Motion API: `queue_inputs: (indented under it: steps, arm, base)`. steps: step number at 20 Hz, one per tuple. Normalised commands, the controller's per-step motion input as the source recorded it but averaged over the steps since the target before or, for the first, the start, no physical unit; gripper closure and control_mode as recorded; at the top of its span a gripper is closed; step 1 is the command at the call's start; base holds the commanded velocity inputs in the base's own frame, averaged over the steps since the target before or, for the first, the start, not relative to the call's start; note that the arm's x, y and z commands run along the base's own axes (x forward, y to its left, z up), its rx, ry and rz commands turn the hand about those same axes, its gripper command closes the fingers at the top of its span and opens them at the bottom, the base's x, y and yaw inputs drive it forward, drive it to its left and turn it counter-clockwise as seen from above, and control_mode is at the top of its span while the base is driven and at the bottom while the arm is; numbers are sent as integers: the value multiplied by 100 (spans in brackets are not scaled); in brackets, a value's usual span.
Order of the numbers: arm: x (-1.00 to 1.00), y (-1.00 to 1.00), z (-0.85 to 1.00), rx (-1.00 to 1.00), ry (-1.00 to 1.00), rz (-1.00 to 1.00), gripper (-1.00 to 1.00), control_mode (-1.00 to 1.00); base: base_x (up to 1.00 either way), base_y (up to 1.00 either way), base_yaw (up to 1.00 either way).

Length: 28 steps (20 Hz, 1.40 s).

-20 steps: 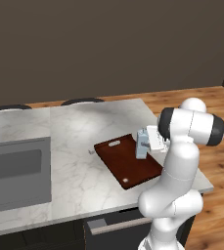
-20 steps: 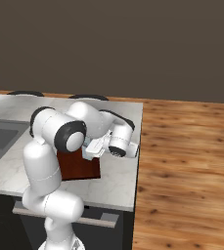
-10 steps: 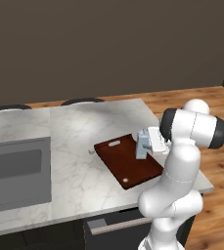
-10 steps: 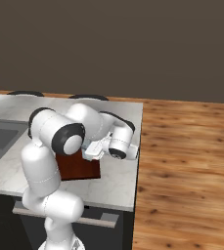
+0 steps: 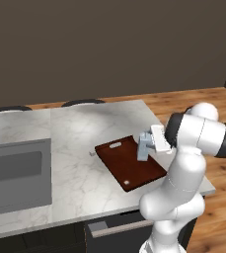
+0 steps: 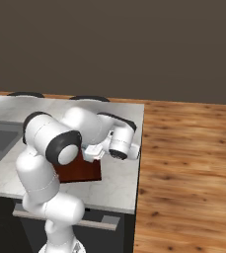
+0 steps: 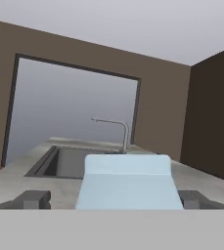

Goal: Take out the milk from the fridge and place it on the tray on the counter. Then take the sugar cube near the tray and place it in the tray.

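Pale blue, that was the milk point(image 5: 143, 147), and it stood upright on the right-hand part of the tray point(image 5: 120, 167), square between my fingers. My gripper point(image 5: 146, 144) was spread wide, a tip showing clear on either side of the carton in the hand view point(image 7: 127, 188), so I was gripping nothing. The fingers point(image 7: 33, 199) sat high beside the carton's upper part, apart from its walls as far as I could judge.

The tray lay on the marbled counter point(image 5: 75, 128), towards its right end, with the sink point(image 5: 17, 168) well off to the left. The sugar cube point(image 5: 91, 153) was a tiny white speck on the stone just off the tray's far-left corner, untouched. Milk done by the look of it; cube not yet.

Here was the risk, I reckoned. My fingers bracketed the carton, so any sideways drift as I drew away could catch a wall and tip it or skid it off the tray's edge. A straight retreat looked safest. Then the cube: it was so small that a slightly off-centre pinch could flick it across the smooth stone. And swinging left towards it, my hand would pass close by the carton, which a careless sweep could knock flat.
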Motion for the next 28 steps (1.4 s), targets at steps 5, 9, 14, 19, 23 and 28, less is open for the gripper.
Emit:
queue_inputs:
  steps: [5, 9, 14, 19, 23, 28]
  arm:
    - [5, 0, 21, 0, 0, 0, -100, -100]
    - [-1, -9, 33, 3, 0, 0, -100, -100]
    - [-2, -2, 49, 2, -2, 0, -100, -100]
    - [0, 0, 51, 0, 0, 0, -100, -100]
    - [-2, 0, 49, 0, 0, 0, -100, -100]
    - [-21, 43, 46, -12, 1, 0, -100, -100]
  base:
    - [0, 0, 0]
    - [0, 0, 0]
    - [0, 0, 0]
    - [0, 0, 0]
    - [0, 0, 0]
    - [0, 0, 0]
